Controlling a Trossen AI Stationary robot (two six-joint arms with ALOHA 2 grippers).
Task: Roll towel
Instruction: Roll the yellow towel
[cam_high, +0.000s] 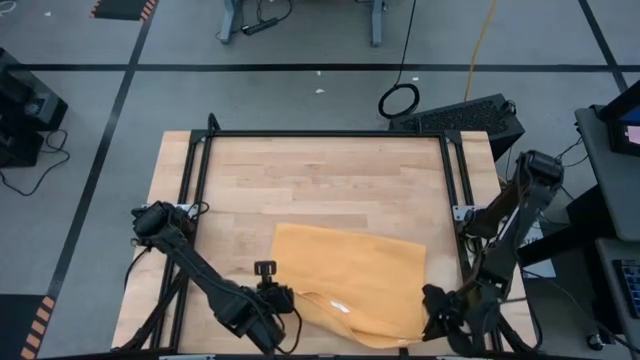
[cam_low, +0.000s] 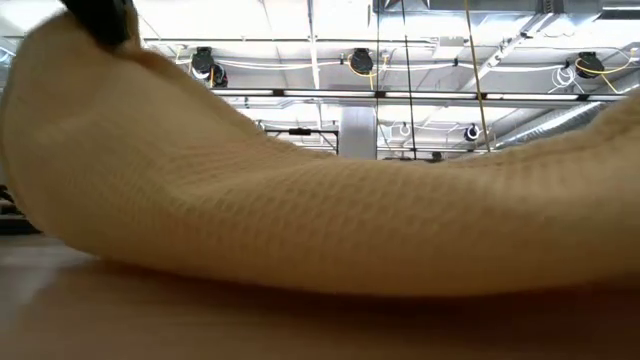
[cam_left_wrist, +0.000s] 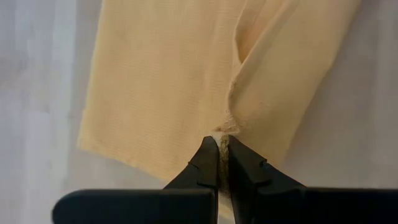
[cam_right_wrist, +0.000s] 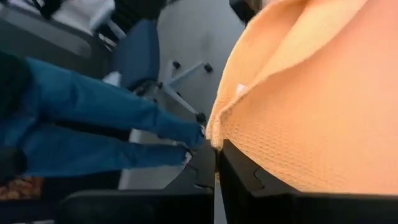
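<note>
Your left gripper (cam_left_wrist: 222, 146) is pinched shut on the towel (cam_high: 350, 280), biting its near edge at the left corner; the cloth puckers where the fingers meet. Your right gripper (cam_high: 440, 312) is closed on the near right corner, cloth draped over its fingers (cam_right_wrist: 249, 180). Both holds sit on the same near edge, likely so you can lift it evenly and turn it over to start the roll. The towel lies on the near half of the table (cam_high: 320, 180), its near edge raised and curling, the far part flat. A person's legs (cam_right_wrist: 93, 124) show beyond the table.
</note>
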